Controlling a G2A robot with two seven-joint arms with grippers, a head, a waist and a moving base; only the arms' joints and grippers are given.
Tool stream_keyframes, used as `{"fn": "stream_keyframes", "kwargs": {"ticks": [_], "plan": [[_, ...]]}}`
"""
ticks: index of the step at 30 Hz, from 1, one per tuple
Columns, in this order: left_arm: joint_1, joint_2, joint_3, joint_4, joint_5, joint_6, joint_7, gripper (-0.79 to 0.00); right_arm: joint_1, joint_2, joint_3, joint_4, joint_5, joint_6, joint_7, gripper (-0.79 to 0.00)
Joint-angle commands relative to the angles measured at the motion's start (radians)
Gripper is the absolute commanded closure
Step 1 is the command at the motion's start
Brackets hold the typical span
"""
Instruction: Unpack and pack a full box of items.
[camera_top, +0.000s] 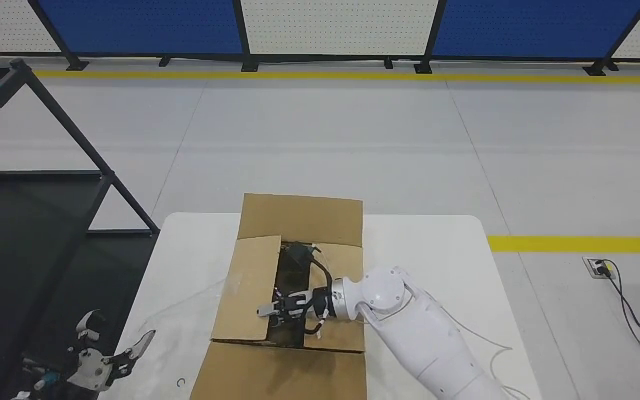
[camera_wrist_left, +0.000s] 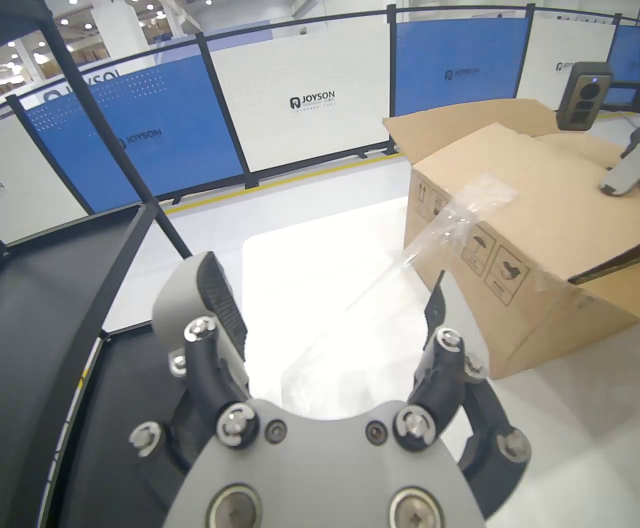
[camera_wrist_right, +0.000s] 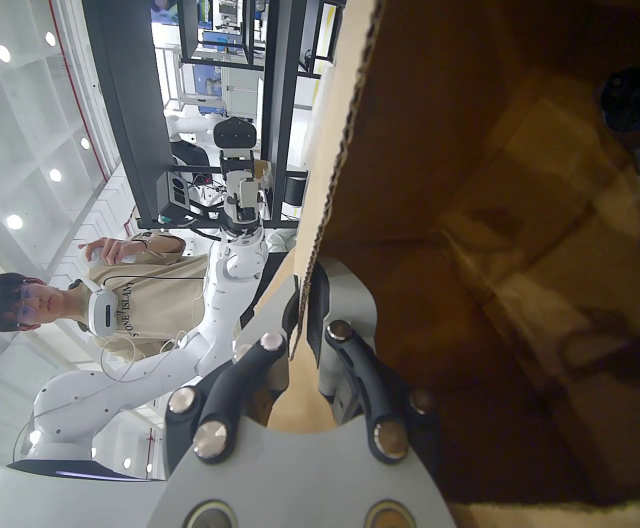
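Site: a white table (camera_top: 440, 260) with a black rack (camera_top: 50, 250) standing beside it on the robot's left.

Item 1. The cardboard box (camera_top: 300, 215) stands on the table near its middle, top open, side flaps folded partly inward. The opening is dim. Something dark lies inside, but I cannot identify it or say how full the box is. Judged on that, the unpacking has barely begun, if at all.

Item 2. The right arm reaches across from the robot's side to the box opening. The side flap (camera_top: 250, 285) on the robot's left lies folded inward and roughly level.

Item 3. The right gripper (camera_wrist_right: 305, 300) is clenched on that flap's free edge. The corrugated edge runs straight between the two pads, one on each face of the board. In my judgement this grip serves to hold or fold the flap clear, so that the opening is free for reaching in.

Item 4. The left gripper (camera_wrist_left: 325, 275) hangs well apart from the box, over the border between the table's edge and the rack. Its fingers are spread wide and carry nothing. It is on the move, ready to receive or fetch an item.

Item 5. A strip of clear tape (camera_wrist_left: 450, 220) sticks out loose from the box's upper edge towards the left gripper. It could snag a passing finger.
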Motion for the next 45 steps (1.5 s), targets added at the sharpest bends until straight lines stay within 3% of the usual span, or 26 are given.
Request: {"fn": "stream_keyframes", "kwargs": {"ticks": [1, 7, 13, 23, 38, 40, 45], "plan": [[0.002, 0.0, 0.007, -0.006, 0.012, -0.005, -0.008, -0.785, -0.001, 0.001, 0.001, -0.008, -0.006, 0.003, -0.002, -0.785], [-0.007, -0.002, 0.034, -0.003, 0.036, -0.016, -0.015, -0.785, -0.016, 0.013, 0.014, -0.076, -0.049, 0.001, -0.005, -0.785], [-0.015, -0.003, 0.054, -0.005, 0.061, -0.039, -0.002, -0.785, -0.072, 0.046, 0.071, -0.246, -0.145, 0.009, -0.033, -0.785], [-0.005, 0.002, 0.063, -0.007, 0.155, -0.108, 0.102, -0.785, -0.196, 0.102, 0.218, -0.484, -0.273, 0.037, -0.105, -0.785], [0.0, 0.002, 0.066, -0.02, 0.148, -0.12, 0.093, -0.785, -0.219, 0.104, 0.224, -0.489, -0.256, 0.009, -0.148, -0.785], [0.009, 0.003, 0.059, -0.029, 0.132, -0.155, 0.094, -0.785, -0.225, 0.11, 0.254, -0.491, -0.245, -0.023, -0.17, -0.785], [0.021, 0.014, 0.021, -0.02, 0.029, -0.352, 0.057, -0.785, -0.248, 0.131, 0.364, -0.467, -0.229, -0.113, -0.229, -0.785]]}}
